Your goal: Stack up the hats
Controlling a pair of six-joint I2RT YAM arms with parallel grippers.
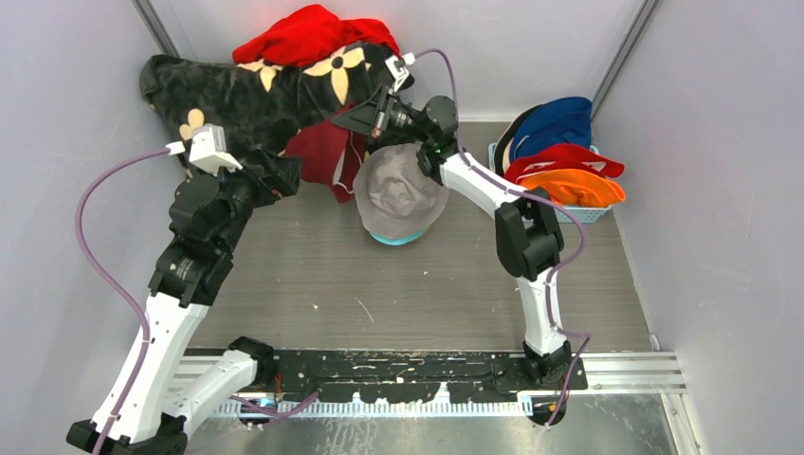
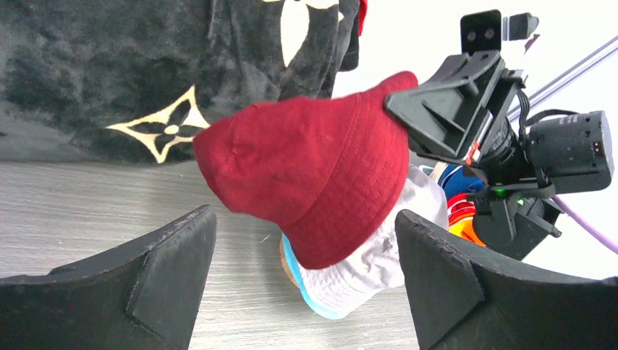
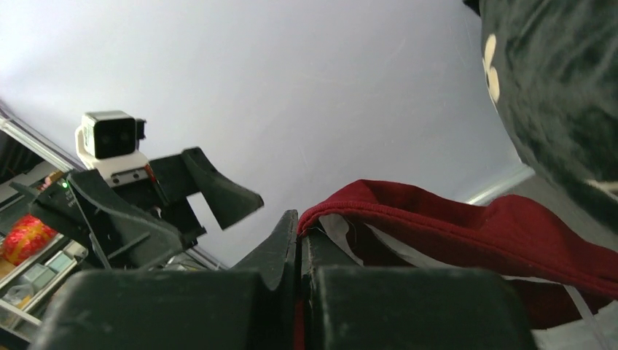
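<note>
A maroon hat hangs tilted above the table, left of the stack. My right gripper is shut on its brim, and the maroon hat trails off to the right in the right wrist view. On the table a grey hat sits on a teal hat. My left gripper stands open, apart from the maroon hat, with nothing between its fingers. Royal blue, red and orange hats lie piled at the right.
The black blanket with cream flower marks fills the back left, with a bright red cloth heap behind it. A pale blue basket under the coloured hats sits against the right wall. Grey walls close in on both sides.
</note>
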